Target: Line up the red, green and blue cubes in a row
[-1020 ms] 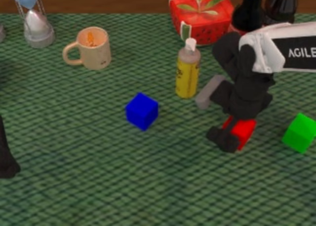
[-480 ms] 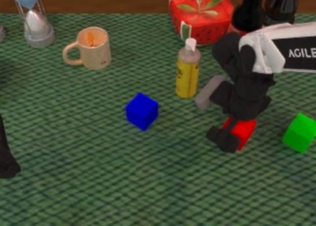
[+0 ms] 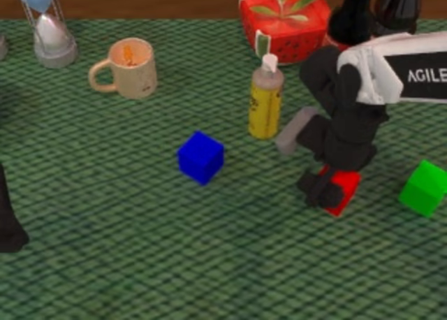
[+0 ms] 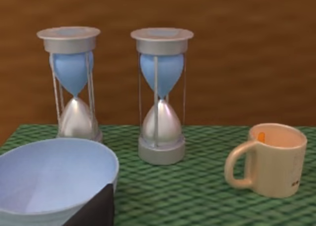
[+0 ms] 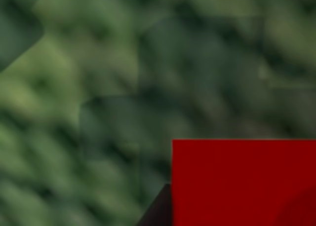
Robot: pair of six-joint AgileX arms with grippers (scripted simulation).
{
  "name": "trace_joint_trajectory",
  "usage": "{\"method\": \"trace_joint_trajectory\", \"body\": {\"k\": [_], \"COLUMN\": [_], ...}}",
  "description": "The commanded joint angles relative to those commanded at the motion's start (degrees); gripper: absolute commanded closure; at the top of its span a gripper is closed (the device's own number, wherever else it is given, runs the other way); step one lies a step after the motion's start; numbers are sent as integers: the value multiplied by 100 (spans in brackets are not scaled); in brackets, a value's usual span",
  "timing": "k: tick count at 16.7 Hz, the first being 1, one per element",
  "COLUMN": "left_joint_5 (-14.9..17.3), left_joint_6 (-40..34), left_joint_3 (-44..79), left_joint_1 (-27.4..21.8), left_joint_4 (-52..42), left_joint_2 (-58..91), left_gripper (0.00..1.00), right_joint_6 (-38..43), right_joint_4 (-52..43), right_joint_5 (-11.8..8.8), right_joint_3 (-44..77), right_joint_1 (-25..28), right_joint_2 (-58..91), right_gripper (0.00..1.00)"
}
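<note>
Red cube [image 3: 343, 188] sitting on the green woven worktop [image 3: 112, 236] at the right of centre, with the right hand [image 3: 328, 187] lowered over it and narrowed onto it, dark fingers [image 3: 320, 189] pressing one visible side; opposite finger hidden under the arm. Filling the lower corner of the right wrist view as a flat red face [image 5: 242, 181] against the mat, consistent with a grip. Not possible to tell whether already lifting clear of the worktop. Green cube [image 3: 423, 187] resting near the right edge, just beside the red one but not touching. Blue cube [image 3: 200, 156] lying well apart toward the centre-left, alone on open mat. Judging progress as early: no row formed yet, three cubes loosely scattered across one band, none aligned or evenly spaced. Remaining, by this reading: placing the red cube, then bringing the green and blue cubes into line with it. Standing close behind the working arm: yellow bottle [image 3: 265, 100] and watermelon-patterned box [image 3: 285, 23], both posing a knock risk during any lift. Left hand [image 3: 8, 229] parking at the left edge of the top view, finger state not discernible. Left wrist view showing only two hourglasses [image 4: 160, 95], a mug [image 4: 269, 159] and a pale blue bowl [image 4: 54, 179].
</note>
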Motion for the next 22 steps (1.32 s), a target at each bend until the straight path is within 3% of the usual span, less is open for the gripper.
{"method": "trace_joint_trajectory", "body": {"k": [10,17,22], "left_joint_5": [0,0,0], "left_joint_6": [0,0,0], "left_joint_3": [0,0,0], "left_joint_1": [0,0,0], "left_joint_4": [0,0,0], "left_joint_2": [0,0,0], "left_gripper": [0,0,0], "right_joint_6": [43,27,39], "right_joint_4": [-99,-1349,-1423], "right_joint_5": [-52,-57,-59], "right_joint_3": [48,757,804], "right_joint_1": [-5,43,23], "right_joint_2": [-156,-653,-702], "right_gripper": [100,100,100]}}
